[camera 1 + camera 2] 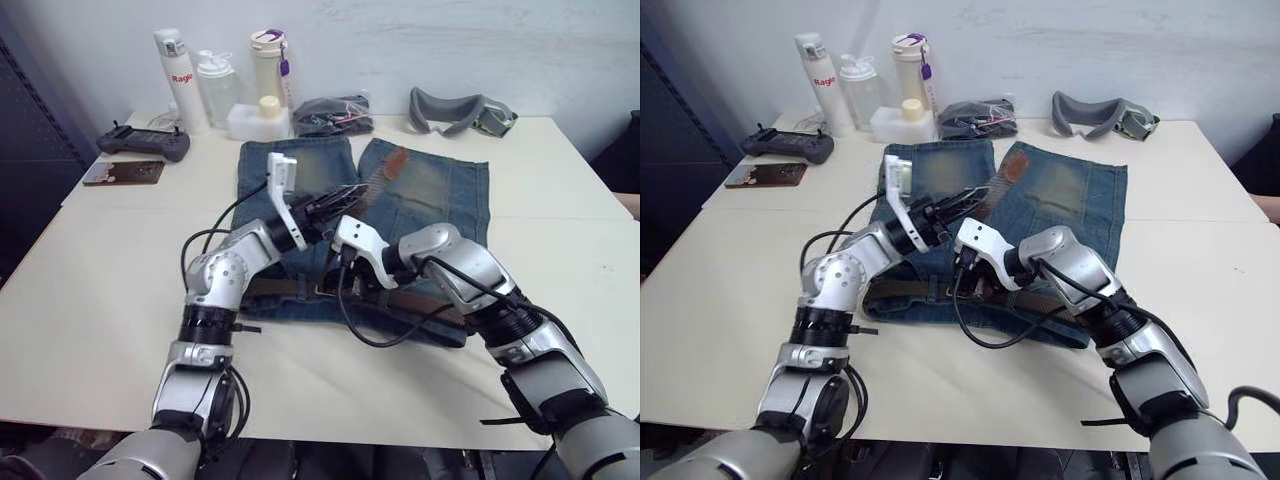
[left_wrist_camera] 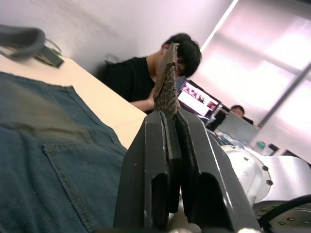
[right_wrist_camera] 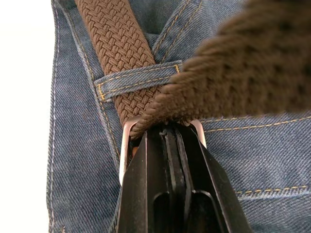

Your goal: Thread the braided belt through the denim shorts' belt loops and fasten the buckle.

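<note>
While the pale counter [image 1: 100,260] carries everything, the denim shorts [image 1: 430,195] are laid flat at its middle, with the waistband on the robot's side and the legs reaching toward the far wall. Along the waistband the braided belt [image 3: 116,43] is seen passed under one of the belt loops [image 3: 138,77], and its free end is lifted off the cloth. That raised end, with the reddish-brown tip [image 1: 396,160] lying over the right leg, is pinched between the closed jaws of the left gripper [image 2: 170,121]. The jaws of the right gripper [image 3: 167,133] are closed at the buckle [image 3: 125,145], whose silvery frame is seen on either side of them, just beside the loop. Bottles [image 1: 215,85], a controller [image 1: 143,143] and grey goggles [image 1: 455,110] are ranged along the far edge.
</note>
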Action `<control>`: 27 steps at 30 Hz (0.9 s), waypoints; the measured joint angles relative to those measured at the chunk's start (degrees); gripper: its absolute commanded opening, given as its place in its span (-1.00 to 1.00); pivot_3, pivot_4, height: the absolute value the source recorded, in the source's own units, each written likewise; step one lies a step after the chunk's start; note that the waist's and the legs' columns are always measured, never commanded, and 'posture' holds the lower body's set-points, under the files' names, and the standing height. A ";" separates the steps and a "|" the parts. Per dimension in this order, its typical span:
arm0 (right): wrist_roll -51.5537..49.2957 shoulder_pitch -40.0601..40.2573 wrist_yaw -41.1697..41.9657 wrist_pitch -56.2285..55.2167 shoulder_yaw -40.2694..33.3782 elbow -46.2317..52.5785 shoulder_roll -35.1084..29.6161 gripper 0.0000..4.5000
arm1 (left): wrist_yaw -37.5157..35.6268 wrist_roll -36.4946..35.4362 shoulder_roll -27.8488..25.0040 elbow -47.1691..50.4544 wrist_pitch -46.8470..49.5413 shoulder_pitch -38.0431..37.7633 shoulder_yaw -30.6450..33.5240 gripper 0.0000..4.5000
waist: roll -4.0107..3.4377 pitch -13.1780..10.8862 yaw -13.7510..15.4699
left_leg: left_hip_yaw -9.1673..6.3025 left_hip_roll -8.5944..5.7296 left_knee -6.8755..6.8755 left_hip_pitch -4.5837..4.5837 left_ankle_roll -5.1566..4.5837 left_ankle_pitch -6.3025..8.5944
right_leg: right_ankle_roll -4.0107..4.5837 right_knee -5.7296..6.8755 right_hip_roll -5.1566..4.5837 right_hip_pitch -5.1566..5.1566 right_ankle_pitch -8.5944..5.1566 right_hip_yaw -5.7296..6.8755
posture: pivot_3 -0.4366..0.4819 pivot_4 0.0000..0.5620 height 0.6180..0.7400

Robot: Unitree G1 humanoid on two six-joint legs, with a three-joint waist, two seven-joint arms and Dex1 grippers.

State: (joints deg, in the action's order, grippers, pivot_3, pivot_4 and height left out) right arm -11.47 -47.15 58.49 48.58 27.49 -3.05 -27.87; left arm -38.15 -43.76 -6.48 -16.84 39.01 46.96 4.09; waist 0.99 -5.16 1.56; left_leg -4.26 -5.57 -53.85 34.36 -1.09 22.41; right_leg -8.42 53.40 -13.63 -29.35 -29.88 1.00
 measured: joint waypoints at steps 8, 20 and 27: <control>4.19 4.84 -1.86 -2.24 0.01 9.99 -4.84 -0.98 | -14.76 7.04 3.62 -26.50 -4.58 19.23 -1.75 -1.00 | 0.30 -0.33 0.94 | -0.02 -0.76 0.47 0.19 -0.58 -0.35 | -0.30 -1.04 -0.43 0.18 0.18 0.06 | -0.05 -0.47 -0.85; 8.24 6.38 -2.80 -2.46 0.00 13.99 -5.90 -0.98 | -28.68 15.15 5.20 -53.38 -13.75 37.00 -0.48 -1.00 | 0.70 -0.95 1.47 | -0.14 -1.06 1.18 0.17 -0.22 -0.80 | -1.56 -1.80 -0.80 0.38 0.85 0.33 | -0.05 -0.47 -0.85; 9.74 6.38 -0.60 -3.98 0.00 14.13 -7.83 -0.98 | -30.24 17.97 8.95 -59.81 -17.27 40.98 -0.09 -1.00 | 0.79 -1.06 1.84 | -0.28 -1.54 1.78 0.13 -0.52 -1.29 | -1.96 -2.56 -0.92 0.70 1.30 0.43 | -0.05 -0.47 -0.85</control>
State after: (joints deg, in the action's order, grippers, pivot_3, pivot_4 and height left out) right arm -1.74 -40.77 57.89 44.60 27.48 11.08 -35.70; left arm -68.40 -25.80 2.47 -76.66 21.74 87.94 4.00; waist 1.78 -6.22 3.40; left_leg -4.54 -7.11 -52.07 34.49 -1.61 21.12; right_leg -10.38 50.84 -14.55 -28.66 -28.58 1.42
